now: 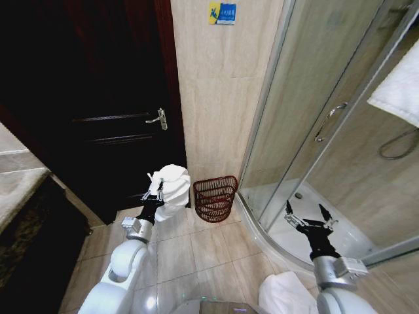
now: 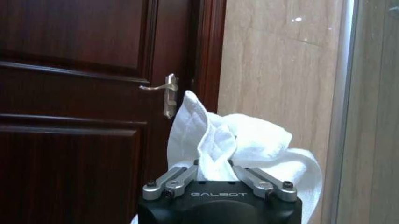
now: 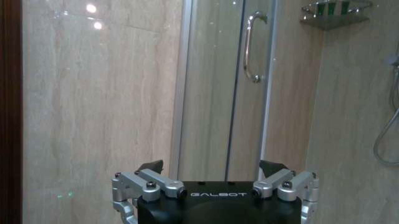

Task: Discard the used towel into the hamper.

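Bunched white towel in left hand

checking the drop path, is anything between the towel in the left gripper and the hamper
Nothing: in the head view only bare floor tile separates the white towel, held by the left gripper, from the hamper to its right.
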